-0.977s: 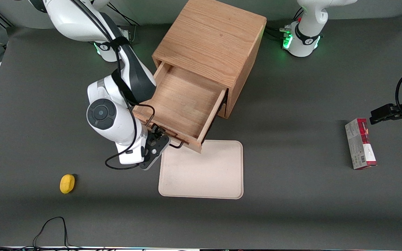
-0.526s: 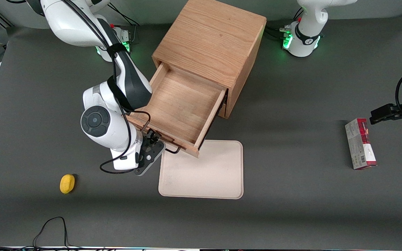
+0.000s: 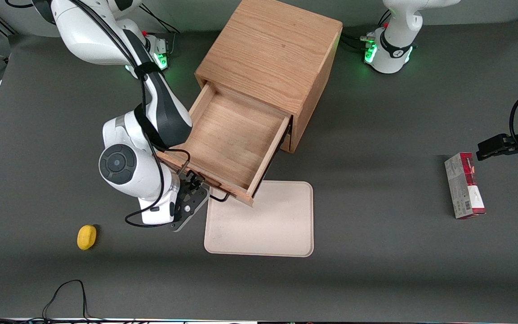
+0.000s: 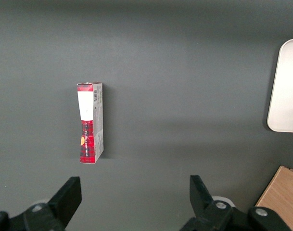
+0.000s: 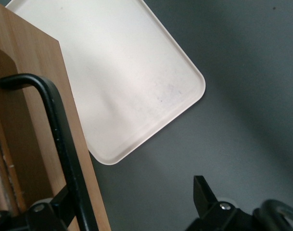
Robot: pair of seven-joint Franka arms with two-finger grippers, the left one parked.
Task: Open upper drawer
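upper drawer (image 3: 229,139) slid out a bit more, basically fully open now | tool (image 3: 194,185) at its black handle (image 5: 59,144), fingers spread around it, not pinching | task looks about done

Even, soft light from overhead, with no harsh glare. The cabinet (image 3: 270,58) throws a faint broad shadow across the dark table (image 3: 376,270) toward the frame's right. Green base lights glow at the top. Close up, the black handle (image 5: 59,144) looks slightly soft.
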